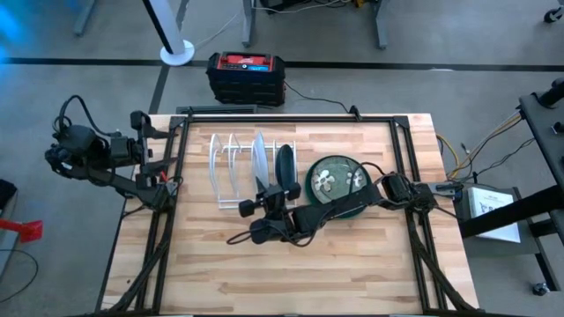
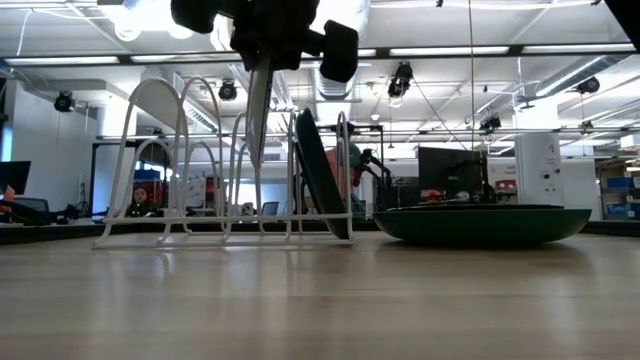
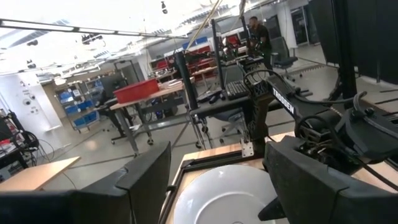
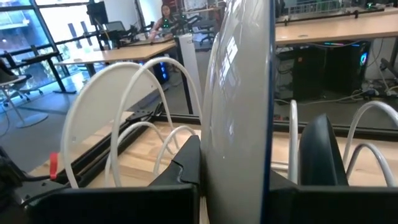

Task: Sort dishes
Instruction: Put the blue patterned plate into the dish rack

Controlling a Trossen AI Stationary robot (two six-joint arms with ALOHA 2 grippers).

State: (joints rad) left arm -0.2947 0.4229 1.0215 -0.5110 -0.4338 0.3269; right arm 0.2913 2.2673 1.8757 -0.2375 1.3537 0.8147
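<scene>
My right gripper (image 1: 256, 204) pinches a pale plate (image 1: 259, 164) upright on edge over the white wire rack (image 1: 231, 173). A dark plate (image 1: 285, 167) stands racked beside it; a green patterned plate (image 1: 336, 180) lies flat nearby. My left gripper (image 1: 160, 157) waits at the table's left edge, fingers spread, holding nothing.

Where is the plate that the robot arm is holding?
In the high view, the right gripper holds the grey plate on edge over the white rack, beside the dark plate.

White wire rack (image 1: 231, 173) on wooden table (image 1: 291, 264). Black and red box (image 1: 246, 77) on floor beyond far edge, white fan base (image 1: 176, 53) nearby.
</scene>
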